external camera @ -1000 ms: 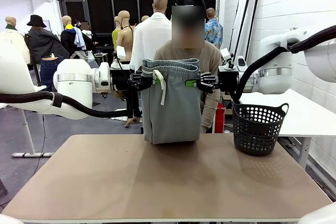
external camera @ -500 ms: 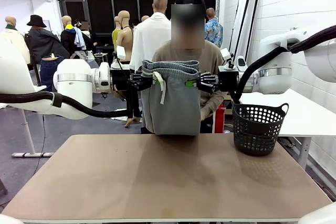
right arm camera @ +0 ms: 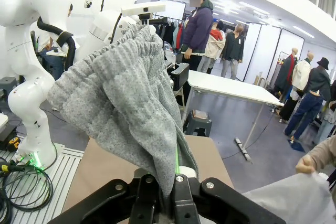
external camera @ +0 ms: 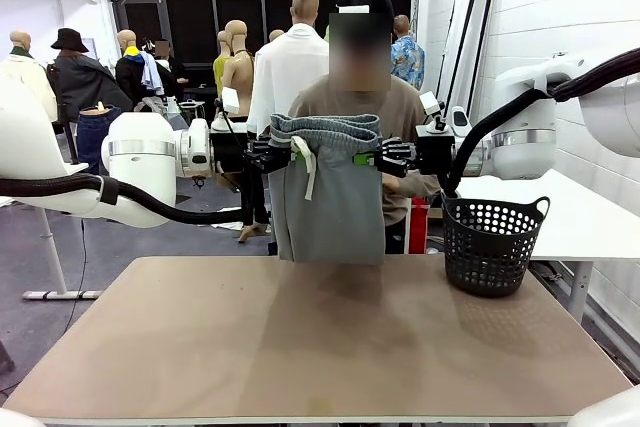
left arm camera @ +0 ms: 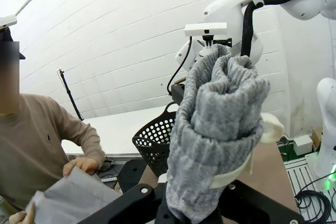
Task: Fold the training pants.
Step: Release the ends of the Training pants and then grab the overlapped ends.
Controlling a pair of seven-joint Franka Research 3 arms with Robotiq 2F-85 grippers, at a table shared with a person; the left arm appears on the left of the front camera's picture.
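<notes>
Nearest, across the lower half of the front view, lies the brown table (external camera: 300, 347), its top bare toward the camera. At its far right corner stands a black perforated basket (external camera: 495, 242) with two handles.

Above the table's far edge, in the middle of the frame, the training pants (external camera: 330, 197) hang upright with the gathered waistband on top. The left gripper (external camera: 280, 155) comes in from the left of the frame and is clamped on the left end of the waistband. The right gripper (external camera: 372, 158) comes in from the right and is clamped on the other end (both wrist views show the grey jersey pinched tight between the black fingers and bunching up above them). The white drawstring (external camera: 307, 162) dangles from the waistband just beside the left gripper. The lower end of the pants reaches the table's far edge; whether it touches the top cannot be told.

Behind the pants stands a person in a tan sweater (external camera: 400, 107), mostly hidden by the cloth. At the lower left of the left wrist view the person's hand (left arm camera: 81, 166) grips a grey fold of the fabric, and at the right edge of the right wrist view the other hand (right arm camera: 307, 163) holds another.

Farther right is a white table (external camera: 590, 212).
</notes>
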